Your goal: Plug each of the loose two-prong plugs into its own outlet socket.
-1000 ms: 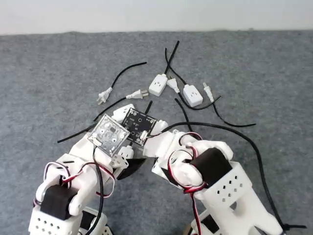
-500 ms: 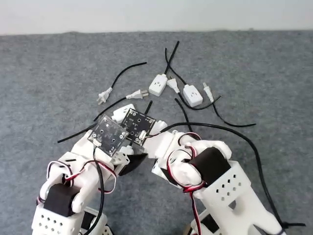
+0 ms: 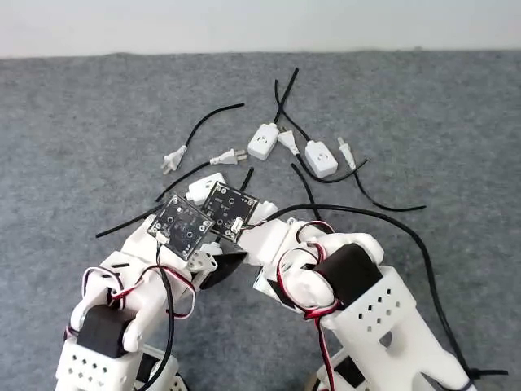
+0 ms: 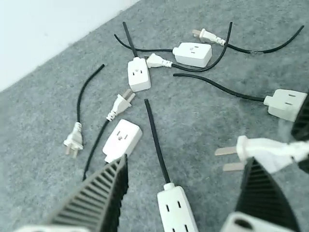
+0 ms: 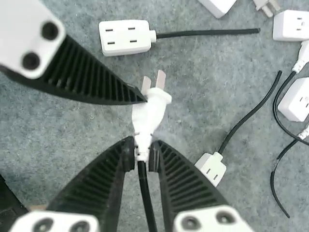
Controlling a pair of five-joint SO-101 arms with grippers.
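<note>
My right gripper (image 5: 141, 147) is shut on the neck of a white two-prong plug (image 5: 152, 105), right where its black cord begins. The prongs point away toward a white socket (image 5: 126, 37). That same plug (image 4: 258, 149) hangs beside one finger (image 4: 260, 193) of my open left gripper (image 4: 188, 162). Another white socket (image 4: 176, 212) lies on the carpet between the left fingers. Farther off lie two sockets (image 3: 263, 140) (image 3: 321, 158) and loose plugs (image 3: 173, 159) (image 3: 229, 156) (image 3: 287, 142). In the high view a black finger of the left gripper shows beside the wrist boards (image 3: 203, 220).
Grey carpet (image 3: 81, 122) covers the table. Black cords (image 3: 391, 220) loop across the middle and right. More sockets lie close by (image 4: 122, 140) (image 4: 287, 104) (image 5: 212, 166). A further plug (image 3: 346, 151) lies at the back right. A white wall (image 3: 260, 24) runs along the far edge.
The left arm's wrist has tipped and sunk slightly toward the carpet. The right arm keeps almost still with the plug in its grip.
</note>
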